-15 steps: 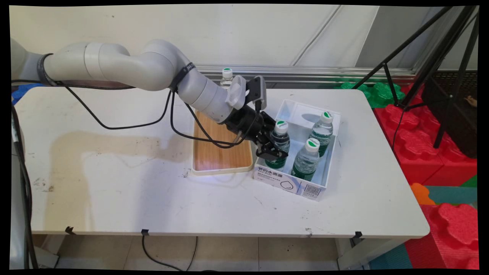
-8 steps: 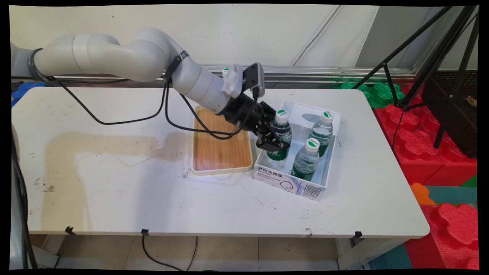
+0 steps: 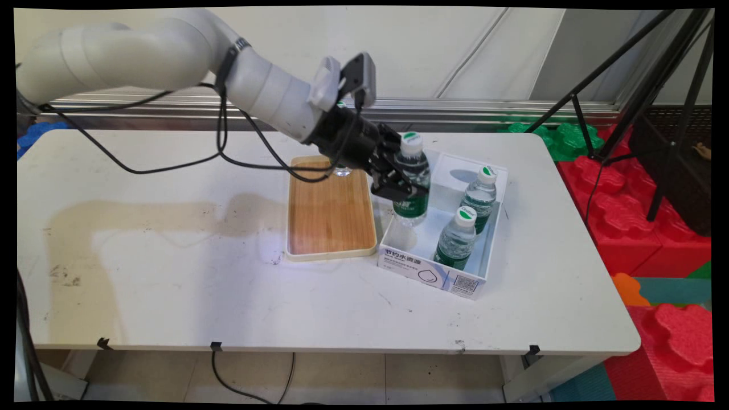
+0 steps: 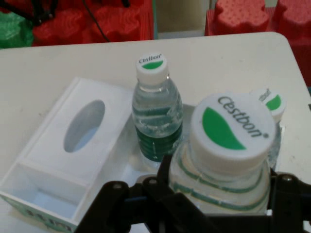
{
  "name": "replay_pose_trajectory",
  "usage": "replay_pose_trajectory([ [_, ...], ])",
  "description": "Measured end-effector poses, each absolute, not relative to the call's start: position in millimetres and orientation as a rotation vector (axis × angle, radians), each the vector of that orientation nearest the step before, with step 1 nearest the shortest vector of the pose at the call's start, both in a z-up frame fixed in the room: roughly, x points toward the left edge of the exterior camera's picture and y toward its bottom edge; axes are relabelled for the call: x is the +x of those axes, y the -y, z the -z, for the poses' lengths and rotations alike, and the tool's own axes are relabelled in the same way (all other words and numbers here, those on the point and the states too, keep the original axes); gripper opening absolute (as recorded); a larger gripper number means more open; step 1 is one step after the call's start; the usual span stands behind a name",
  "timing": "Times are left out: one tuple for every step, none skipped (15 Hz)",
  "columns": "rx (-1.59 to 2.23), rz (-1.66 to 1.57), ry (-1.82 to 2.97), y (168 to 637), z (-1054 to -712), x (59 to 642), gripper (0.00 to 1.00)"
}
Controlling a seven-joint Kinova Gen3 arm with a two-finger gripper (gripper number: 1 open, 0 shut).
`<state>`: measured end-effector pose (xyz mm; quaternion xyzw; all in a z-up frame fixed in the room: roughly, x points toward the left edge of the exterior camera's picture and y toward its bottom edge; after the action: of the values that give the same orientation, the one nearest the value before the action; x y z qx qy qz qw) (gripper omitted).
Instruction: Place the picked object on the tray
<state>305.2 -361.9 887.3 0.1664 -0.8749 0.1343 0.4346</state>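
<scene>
In the hand view, the fingertips of the gripper (image 4: 221, 213) are being cut off by the bottom edge, and the held water bottle (image 4: 226, 160) is being seen only from its shoulder up, its white and green cap filling the lower right. A second bottle (image 4: 268, 104) is being almost wholly hidden behind that cap. In the main view, right of centre, the gripper (image 3: 401, 185) is being kept clenched on the held water bottle (image 3: 411, 182), which is now being shown lifted above the white box (image 3: 438, 273), whereas a second ago it was standing inside. Another bottle (image 3: 340, 169), at the far end of the wooden tray (image 3: 330, 228), is being mostly hidden by the arm.
</scene>
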Motion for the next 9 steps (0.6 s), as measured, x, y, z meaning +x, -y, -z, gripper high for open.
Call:
replay_pose_trajectory([
  [0.412, -0.340, 2.172, 359, -895, 310, 0.00],
  [0.410, -0.344, 2.166, 356, -903, 315, 0.00],
  [0.410, -0.347, 2.161, 354, -909, 320, 0.00],
  [0.411, -0.351, 2.155, 351, -916, 326, 0.00],
  [0.412, -0.353, 2.151, 349, -920, 329, 0.00],
  [0.415, -0.355, 2.146, 347, -926, 335, 0.00],
  [0.418, -0.360, 2.141, 343, -933, 342, 0.00],
  [0.421, -0.363, 2.138, 340, -939, 349, 0.00],
  [0.423, -0.367, 2.137, 337, -945, 356, 0.00],
])
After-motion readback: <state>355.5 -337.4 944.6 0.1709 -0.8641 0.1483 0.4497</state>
